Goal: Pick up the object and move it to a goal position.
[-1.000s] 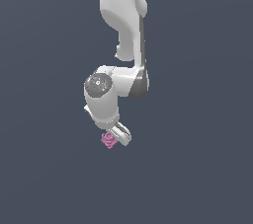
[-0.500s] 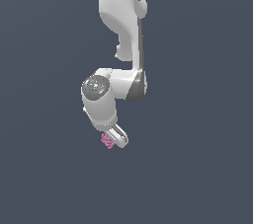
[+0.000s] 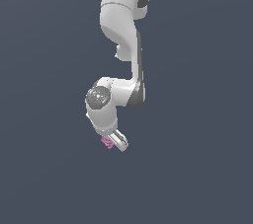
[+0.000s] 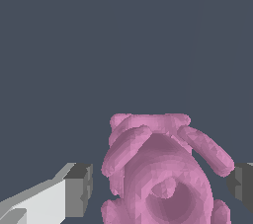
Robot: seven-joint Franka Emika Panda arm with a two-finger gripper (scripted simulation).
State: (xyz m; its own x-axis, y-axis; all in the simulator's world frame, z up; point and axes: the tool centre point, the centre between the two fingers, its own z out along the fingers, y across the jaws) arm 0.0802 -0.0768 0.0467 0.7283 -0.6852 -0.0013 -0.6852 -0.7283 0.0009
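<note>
In the exterior view the white arm hangs down from twelve o'clock, and its gripper [image 3: 114, 143] has the small pink object [image 3: 106, 142] at its tip, on the nine o'clock side of the fingers, against plain dark grey. In the wrist view the object [image 4: 165, 178] is lumpy and magenta, a round hollow turned toward the camera, smooth limb-like parts angling out near its top; its long axis cannot be told. It sits between the two dark pads [image 4: 79, 188], which are spread with gaps either side, touching neither.

Pink object [image 4: 165, 178] sits between the fingers [image 4: 76, 191], small gaps either side, round hollow facing camera.
</note>
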